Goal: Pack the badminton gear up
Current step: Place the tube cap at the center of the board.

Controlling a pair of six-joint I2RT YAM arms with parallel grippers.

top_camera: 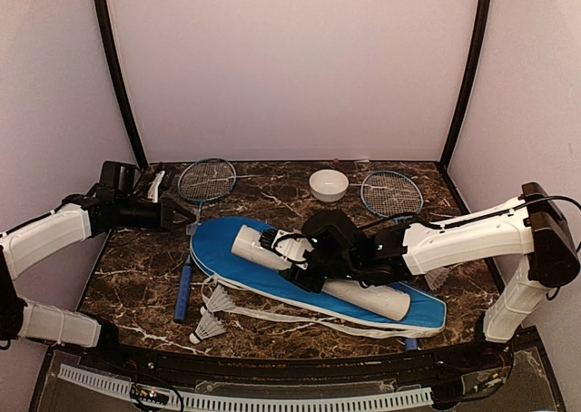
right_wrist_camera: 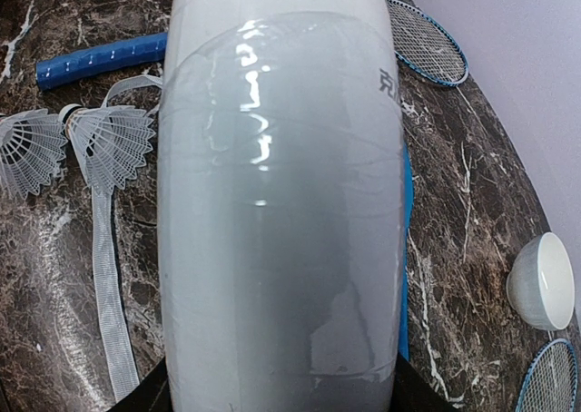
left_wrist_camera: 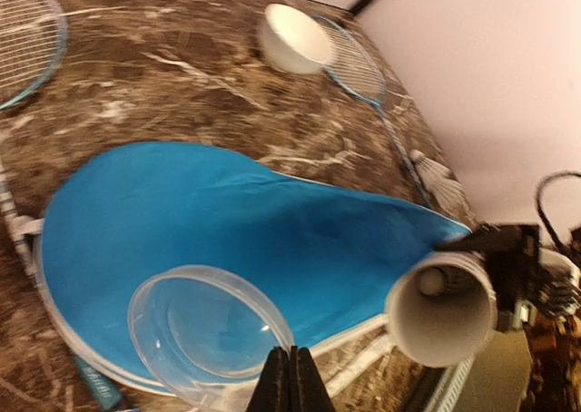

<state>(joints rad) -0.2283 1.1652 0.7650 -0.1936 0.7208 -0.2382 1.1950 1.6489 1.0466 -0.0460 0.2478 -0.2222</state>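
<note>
The right gripper (top_camera: 292, 259) clasps the long white cylindrical tube (top_camera: 368, 296) near its left end, over the long blue white-trimmed fabric racket cover (top_camera: 213, 244) at near centre, with the tube's open end pointing far-left. The left gripper (left_wrist_camera: 290, 367), fingers closed, pinches a clear round plastic lid (left_wrist_camera: 204, 330) by its rim.

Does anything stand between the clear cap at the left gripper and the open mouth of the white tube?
Nothing visible does. Between the clear cap, at the left gripper's shut tips, and the white tube's open mouth there is only air above the blue cover. The right gripper holds the tube further along.
</note>
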